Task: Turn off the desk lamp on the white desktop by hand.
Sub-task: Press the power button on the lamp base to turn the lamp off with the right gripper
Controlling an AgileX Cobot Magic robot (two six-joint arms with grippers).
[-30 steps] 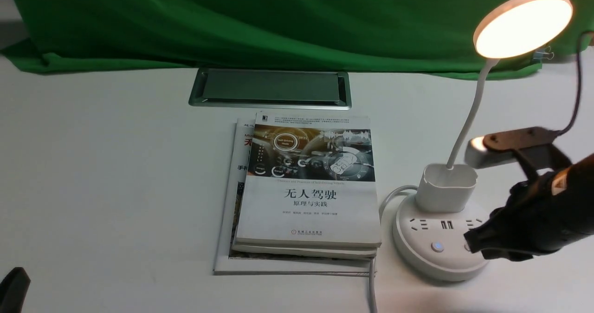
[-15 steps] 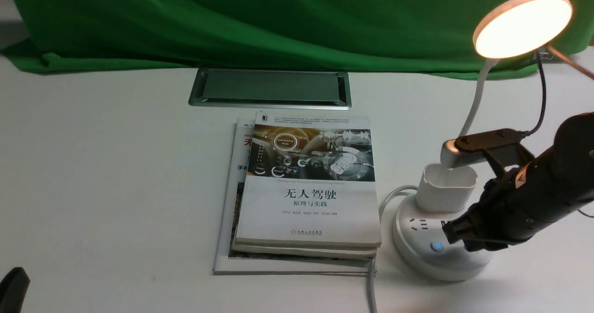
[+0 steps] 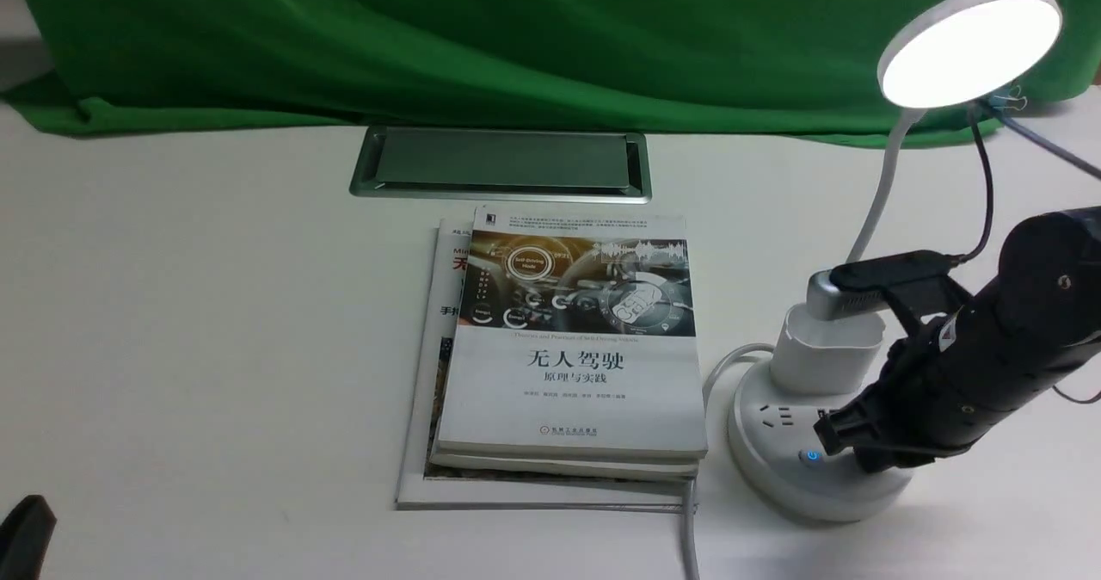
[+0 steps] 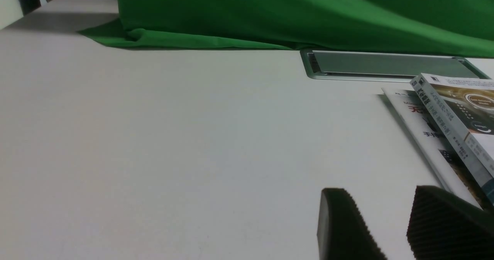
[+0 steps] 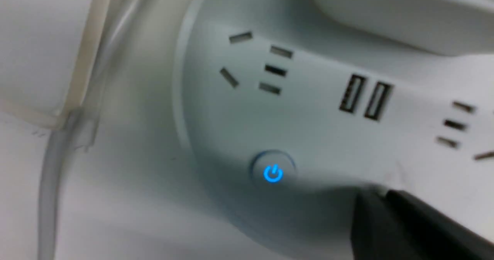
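Your desk lamp point(image 3: 827, 349) stands at about 4 o'clock on the table point(image 3: 215, 305), just beside the stack of books point(image 3: 572, 348), and its disc head point(image 3: 969, 45) is lit, so the job is not done. The right end effector point(image 3: 833, 435) is down over the round base point(image 3: 774, 477) with its fingers clenched together on nothing. Its tip sits just at 3 o'clock of the blue-lit power button point(image 5: 273, 173), not on it, and I cannot tell whether it is touching the plastic. The left end effector point(image 4: 380, 198) is released, hanging over bare table at 8 o'clock, well apart from everything. The likeliest failure, as I judge it, is a miss. Press straight down from here and you land on the second button beside the lit one (only that one button shows; the fingers cover the rest of that side). Correct sideways while bearing down and the smooth base may skid toward the books or rock on its power cord point(image 3: 688, 528). Drift toward 12 o'clock and the tip could catch in the USB slots point(image 5: 364, 97). Mind too the wrist camera, close above the cup-shaped holder point(image 3: 827, 349); it could nudge the thin neck point(image 3: 877, 193).
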